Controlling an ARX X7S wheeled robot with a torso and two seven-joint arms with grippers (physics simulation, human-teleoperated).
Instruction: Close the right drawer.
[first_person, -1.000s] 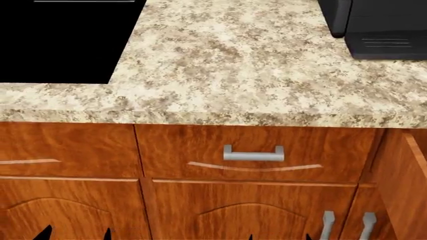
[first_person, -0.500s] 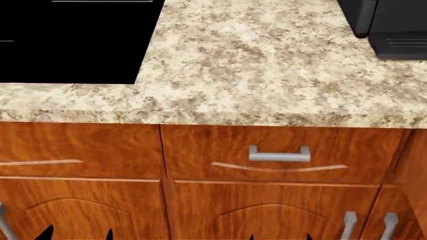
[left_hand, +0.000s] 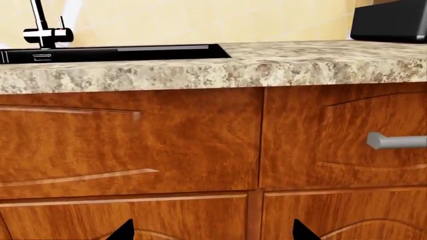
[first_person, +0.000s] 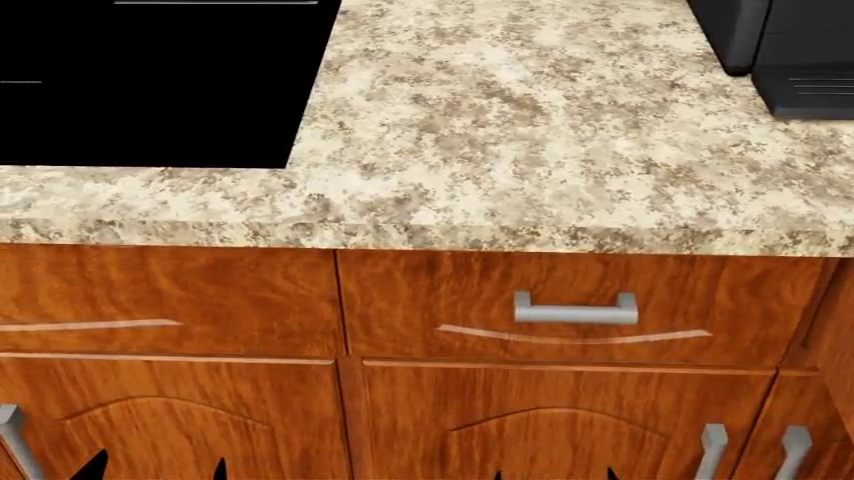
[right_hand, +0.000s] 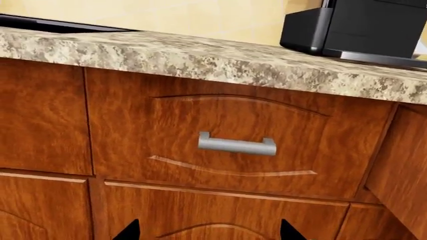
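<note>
The right drawer shows only as a glossy reddish-brown wooden side wall. It juts forward of the cabinet fronts, so it stands pulled open. In the head view the right drawer is a sliver at about 4 o'clock, cut off by the frame edge. Its front panel cannot be seen.

Head downward; wrists close, facing shared handle.

Speckled granite countertop over reddish wood cabinets — black sink, cream wall behind.
</note>
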